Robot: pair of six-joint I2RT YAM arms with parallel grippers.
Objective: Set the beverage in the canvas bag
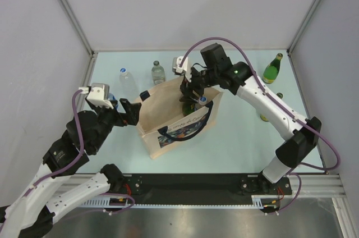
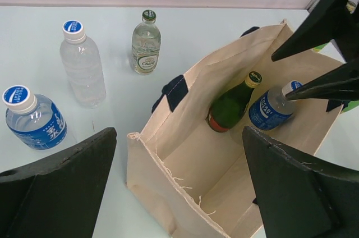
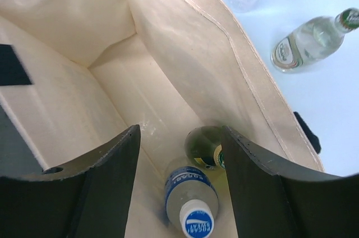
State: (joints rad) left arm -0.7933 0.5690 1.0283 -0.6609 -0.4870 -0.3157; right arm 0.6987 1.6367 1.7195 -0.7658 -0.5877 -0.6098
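Poised over the canvas bag (image 1: 168, 123), right gripper (image 3: 179, 132) released (water bottle (image 3: 190, 204), green bottle (image 3: 203, 145) inside). Parked beside it, left gripper (image 2: 179, 132) spread.

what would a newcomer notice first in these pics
The beige canvas bag stands open in the middle of the table, with a green bottle and a blue-labelled water bottle inside. The right pincer hangs open over its mouth, above those two. The left pincer, open too, sits at the bag's left side.

Both arms reach inward, fingers parted.
Left hand (image 1: 130, 112) spread wide, held high; right hand (image 1: 189, 94) points downward, seemingly empty.
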